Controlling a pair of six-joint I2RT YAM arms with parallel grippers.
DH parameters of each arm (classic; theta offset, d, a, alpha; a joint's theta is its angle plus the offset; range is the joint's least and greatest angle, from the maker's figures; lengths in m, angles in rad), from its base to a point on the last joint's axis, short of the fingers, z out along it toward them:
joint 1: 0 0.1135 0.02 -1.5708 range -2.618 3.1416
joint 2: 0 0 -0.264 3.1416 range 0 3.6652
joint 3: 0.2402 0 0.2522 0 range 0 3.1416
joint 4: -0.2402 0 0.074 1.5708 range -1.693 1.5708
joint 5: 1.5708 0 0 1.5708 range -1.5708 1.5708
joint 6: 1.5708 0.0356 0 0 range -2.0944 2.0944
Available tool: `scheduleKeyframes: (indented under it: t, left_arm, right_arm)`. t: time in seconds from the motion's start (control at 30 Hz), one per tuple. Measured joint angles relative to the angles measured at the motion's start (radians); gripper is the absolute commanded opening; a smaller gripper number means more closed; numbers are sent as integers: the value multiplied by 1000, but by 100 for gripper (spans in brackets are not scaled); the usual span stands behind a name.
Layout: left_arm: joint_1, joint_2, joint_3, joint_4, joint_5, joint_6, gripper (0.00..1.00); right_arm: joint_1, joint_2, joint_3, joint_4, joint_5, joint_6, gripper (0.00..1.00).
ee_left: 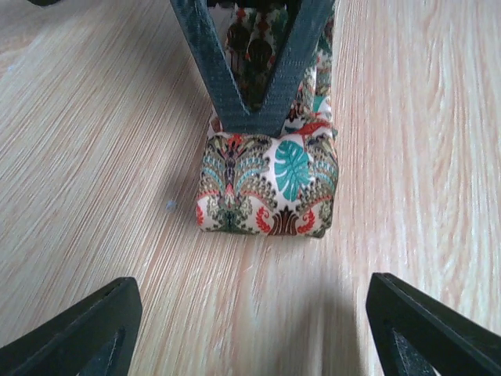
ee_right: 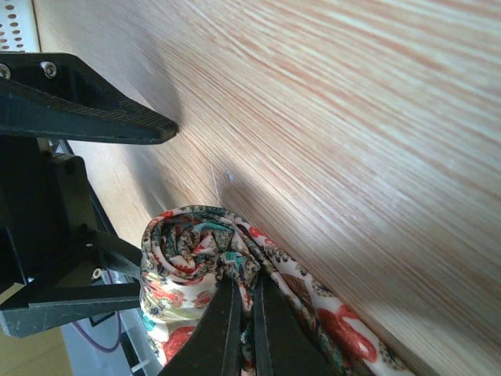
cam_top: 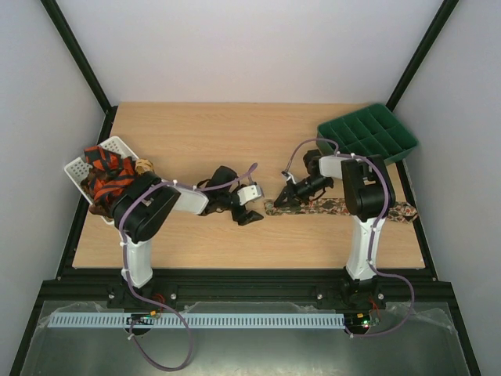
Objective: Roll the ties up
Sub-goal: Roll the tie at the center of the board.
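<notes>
Nearest the left wrist lens, the left end effector (ee_left: 252, 279) stood wide and empty, just short of the roll. On the table (cam_top: 219, 133) the floral tie (cam_top: 313, 207) lay mostly flat, one end coiled into a small roll (ee_left: 270, 184). The right end effector (ee_right: 244, 305) pinched that roll at its core, jaws nearly together. With only that grip, the loose coil might spring open or skew. Only the right wrist view showed the spiral, and only the top view the whole unrolled length.
</notes>
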Motion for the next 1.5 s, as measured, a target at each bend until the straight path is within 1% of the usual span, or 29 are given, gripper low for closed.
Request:
scheduleKeyframes:
  t: [0.1, 0.23, 0.3, 0.37, 0.4, 0.47, 0.53, 0.73, 0.8, 0.97, 1.17, 1.2, 1.27, 1.33, 1.43, 1.47, 1.5]
  left_arm:
    - [-10, 17, -26, 102, 24, -58, 80]
    - [-32, 78, -24, 248, 33, -135, 75]
    - [-42, 113, -10, 312, 28, -166, 70]
    - [-51, 138, 3, 357, 17, -187, 61]
    - [-54, 146, 7, 369, 11, -189, 54]
    - [-60, 153, 12, 376, 0, -183, 43]
    - [-68, 151, 12, 364, -16, -148, 37]
    - [-85, 78, -44, 309, -123, -51, 37]
    - [-86, 56, -58, 287, -143, -29, 37]
    - [-97, 48, -50, 256, -165, -6, 38]
    - [-104, 48, -31, 222, -176, 12, 38]
    - [-104, 48, -30, 220, -175, 16, 38]
    - [-104, 48, -29, 218, -175, 23, 38]
    - [-105, 48, -27, 214, -175, 29, 39]
    - [-106, 47, -22, 201, -176, 36, 40]
    - [-106, 47, -20, 196, -176, 38, 42]
    - [-106, 47, -17, 191, -177, 40, 44]
  right_arm:
    - [-13, -2, -21, 14, -20, -10, 2]
    - [-17, -2, -29, 31, -35, -10, 2]
    - [-18, -2, -34, 39, -42, -3, 3]
    - [-19, -2, -36, 43, -46, 2, 6]
    - [-19, -2, -39, 46, -48, 6, 8]
    - [-20, -2, -40, 53, -53, 16, 19]
    - [-20, -2, -35, 58, -60, 28, 30]
    - [-21, -13, 41, -5, -14, 32, 55]
    - [-26, -23, 52, -29, -4, 38, 56]
    - [-11, -72, 51, -98, -11, 51, 53]
    - [55, -90, 41, -92, -13, 93, 49]
    - [63, -89, 38, -87, -9, 100, 46]
    - [74, -85, 37, -72, 6, 117, 36]
    - [76, -73, 37, -61, 19, 117, 20]
    - [76, -48, 39, -56, 33, 120, 4]
    - [72, -47, 39, -56, 34, 118, 2]
    - [69, -48, 39, -58, 37, 117, 1]
